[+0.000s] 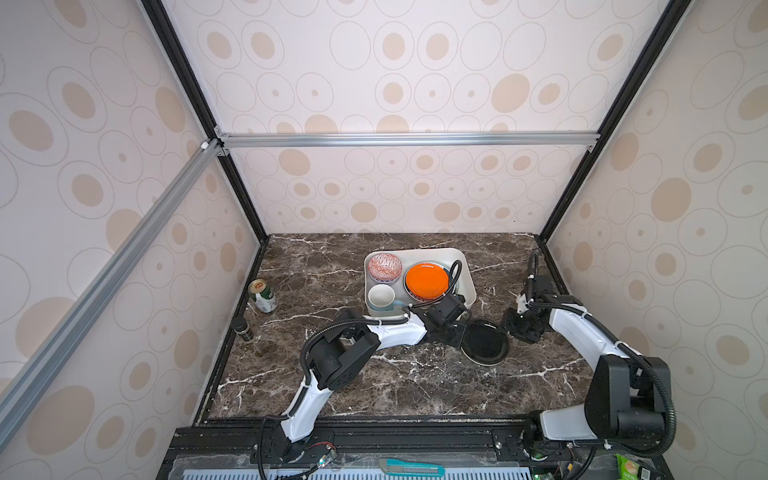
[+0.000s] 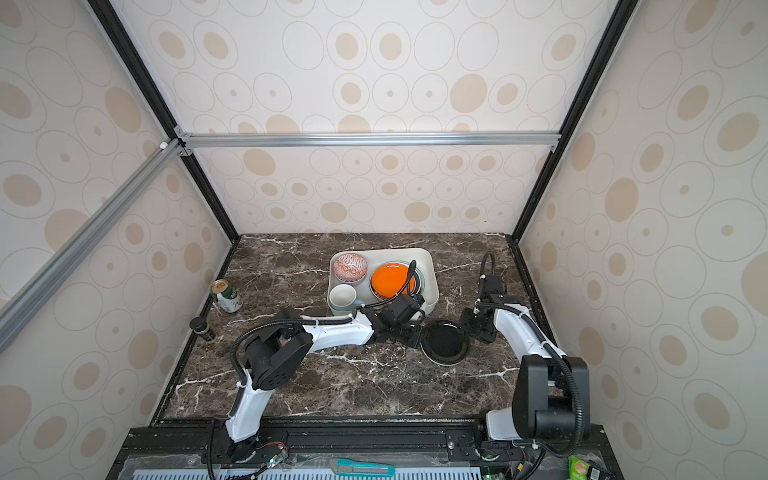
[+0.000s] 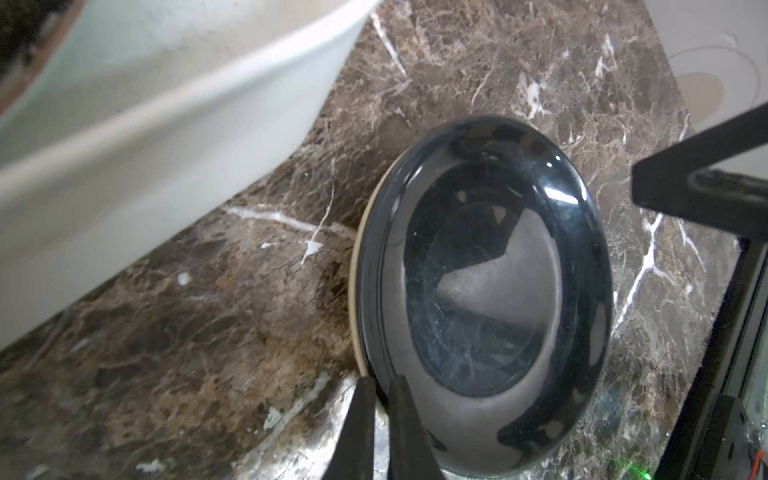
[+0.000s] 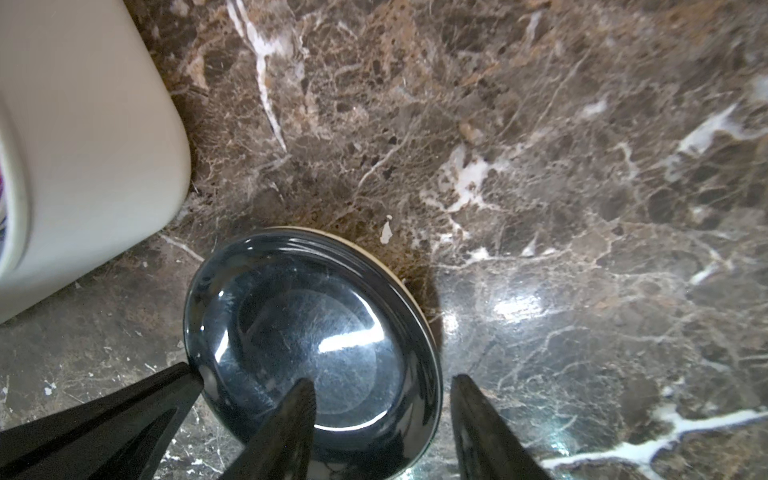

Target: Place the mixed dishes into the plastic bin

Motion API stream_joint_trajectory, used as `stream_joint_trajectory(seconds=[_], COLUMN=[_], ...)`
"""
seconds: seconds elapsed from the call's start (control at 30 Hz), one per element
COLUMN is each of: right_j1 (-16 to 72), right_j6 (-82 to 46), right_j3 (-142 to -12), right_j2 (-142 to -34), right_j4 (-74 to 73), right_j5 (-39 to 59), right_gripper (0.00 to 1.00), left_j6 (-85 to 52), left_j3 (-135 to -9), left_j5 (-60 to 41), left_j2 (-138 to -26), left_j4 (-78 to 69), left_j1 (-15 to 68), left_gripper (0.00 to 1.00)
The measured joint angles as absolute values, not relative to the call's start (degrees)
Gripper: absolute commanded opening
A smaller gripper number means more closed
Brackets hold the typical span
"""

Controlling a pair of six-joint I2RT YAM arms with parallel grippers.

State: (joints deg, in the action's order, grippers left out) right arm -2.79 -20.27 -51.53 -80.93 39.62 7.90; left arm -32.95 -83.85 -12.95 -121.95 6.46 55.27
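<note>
Dark plate (image 3: 482,291): left gripper (image 3: 383,380) pinches its rim, right gripper (image 4: 382,380) spread astride; glossy rim may slip during lift.

Marble tabletop (image 1: 374,386) w/ white bin (image 1: 415,250), dark plate (image 1: 485,343) just beside it, green can (image 1: 263,295) & jar (image 1: 243,329) at left edge.
</note>
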Motion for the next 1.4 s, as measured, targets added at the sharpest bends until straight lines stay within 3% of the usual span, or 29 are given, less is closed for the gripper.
stream_joint_trajectory(seconds=[0.4,0.6,0.9,1.4], right_j1=[-2.98,-3.16,-3.73,-3.88], right_j6=[-20.84,-21.26,-21.37,-21.61], right_j3=[-47.75,-47.24,-47.22,-45.52], right_j2=[-81.97,-82.04,-82.17,-84.77], right_j4=[37.85,37.43,37.34,35.68], right_j5=[7.73,7.31,6.13,6.90], right_gripper=[0.54,0.49,0.29,0.24], left_j6=[-32.84,-32.71,-32.69,-31.44], left_j3=[-85.34,-86.50,-87.37,-88.49], left_j5=[-13.41,-13.65,-14.22,-14.61], left_j2=[-123.13,-123.96,-124.79,-125.95], left_j4=[6.48,6.50,6.37,5.39], left_j1=[55.22,55.22,54.89,54.30], left_gripper=[0.02,0.00,0.00,0.00])
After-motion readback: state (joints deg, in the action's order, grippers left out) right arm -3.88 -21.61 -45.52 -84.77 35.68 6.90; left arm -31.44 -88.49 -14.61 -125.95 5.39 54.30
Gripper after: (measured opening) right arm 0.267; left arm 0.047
